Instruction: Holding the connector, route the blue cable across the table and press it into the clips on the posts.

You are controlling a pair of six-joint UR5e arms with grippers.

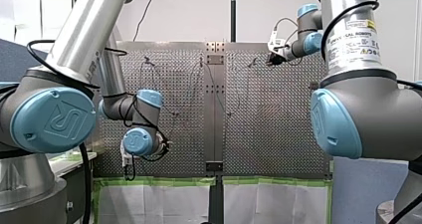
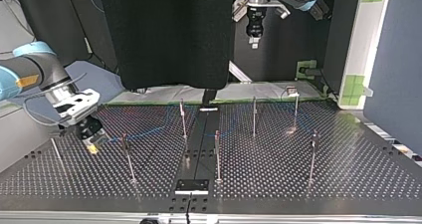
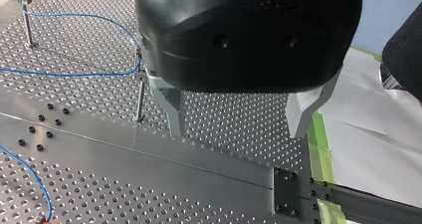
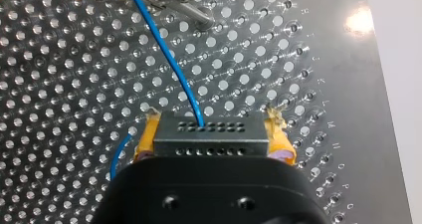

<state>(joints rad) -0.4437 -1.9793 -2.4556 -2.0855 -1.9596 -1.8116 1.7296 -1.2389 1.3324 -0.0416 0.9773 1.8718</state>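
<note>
1. Clamping the grey connector [image 4: 211, 137] between its yellow pads [image 4: 146, 139], my right gripper [image 4: 213, 122] was closed firmly on the block's two sides.
2. The blue cable [image 4: 166, 50] came out of the connector's front face and ran ahead of the fingers to a post [image 4: 186, 7] on the perforated table [image 4: 59, 84].
3. My left gripper [image 3: 238, 132] hung with its fingers wide apart, holding nothing; the cable met a second post [image 3: 141, 99] just beside one finger.

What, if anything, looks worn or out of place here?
The yellow pads on my right gripper look frayed and ragged at their tips, beside the dark rectangular connector they clamp. The thin blue cable leaving it looks intact; nothing else stands out.
</note>
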